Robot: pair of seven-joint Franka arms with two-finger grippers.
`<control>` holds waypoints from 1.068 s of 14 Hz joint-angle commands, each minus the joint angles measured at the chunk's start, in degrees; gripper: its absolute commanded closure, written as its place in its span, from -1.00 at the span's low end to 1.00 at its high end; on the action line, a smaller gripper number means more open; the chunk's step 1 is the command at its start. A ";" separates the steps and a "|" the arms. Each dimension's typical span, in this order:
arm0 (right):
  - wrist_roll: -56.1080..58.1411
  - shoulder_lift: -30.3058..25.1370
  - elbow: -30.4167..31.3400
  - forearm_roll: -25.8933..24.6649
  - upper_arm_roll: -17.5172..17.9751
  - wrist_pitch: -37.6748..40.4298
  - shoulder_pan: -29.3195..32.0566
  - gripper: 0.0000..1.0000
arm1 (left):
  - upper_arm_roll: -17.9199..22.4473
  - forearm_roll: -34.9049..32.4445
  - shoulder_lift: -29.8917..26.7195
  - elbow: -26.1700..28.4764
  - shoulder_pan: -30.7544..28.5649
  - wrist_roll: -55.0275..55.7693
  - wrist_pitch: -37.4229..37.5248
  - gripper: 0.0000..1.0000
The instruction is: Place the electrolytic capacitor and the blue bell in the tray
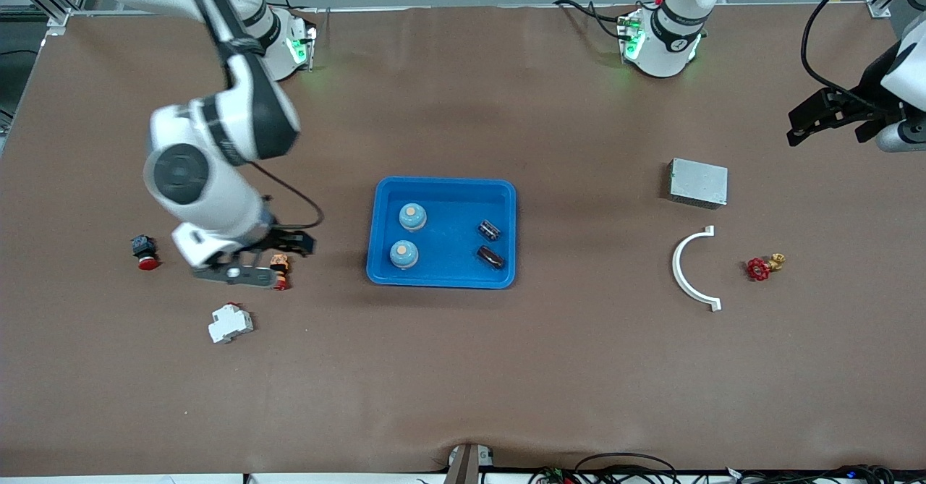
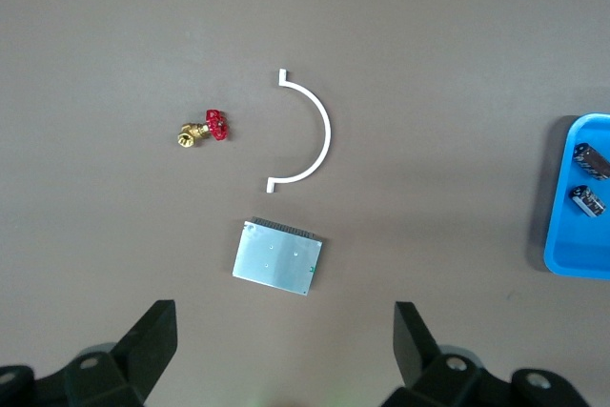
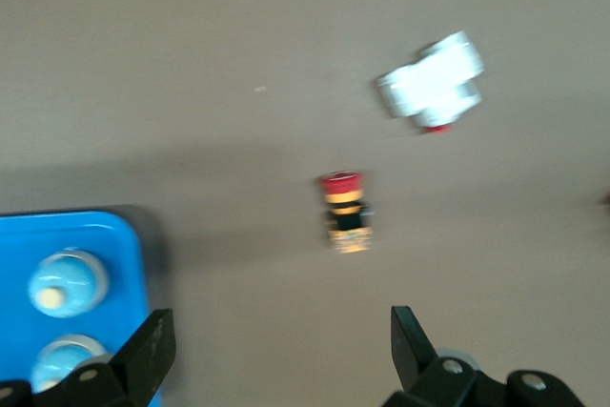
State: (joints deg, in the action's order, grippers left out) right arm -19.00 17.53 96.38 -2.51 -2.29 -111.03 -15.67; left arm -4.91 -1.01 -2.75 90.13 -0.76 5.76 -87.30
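With both blue dome bells [image 1: 412, 216] and black cylindrical capacitors [image 1: 490, 230] resting in the shallow bright-blue plastic tray [image 1: 441, 279], my right gripper [image 1: 278, 251] and left gripper [image 1: 821, 116] hover fully open and empty.

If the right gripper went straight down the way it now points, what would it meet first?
Probably the small red-capped push button on the table, or bare table just beside it. The open right gripper hangs over that spot, between the blue tray and the white breaker; depth is unclear.

Grey metal box [image 1: 698, 182], white curved bracket [image 1: 689, 269], red-handled valve [image 1: 762, 267], two red pushbuttons [image 1: 145, 252], white breaker [image 1: 230, 323]
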 commanded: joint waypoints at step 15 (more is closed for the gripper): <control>25.85 -13.93 -8.83 4.27 0.97 20.66 24.37 -1.00 | -1.76 0.57 -0.33 0.13 0.32 -0.31 0.81 -1.00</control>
State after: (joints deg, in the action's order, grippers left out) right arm 6.43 5.26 88.58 1.21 -2.26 -92.91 7.41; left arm -6.21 -1.01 -2.72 90.28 -0.21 5.76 -87.18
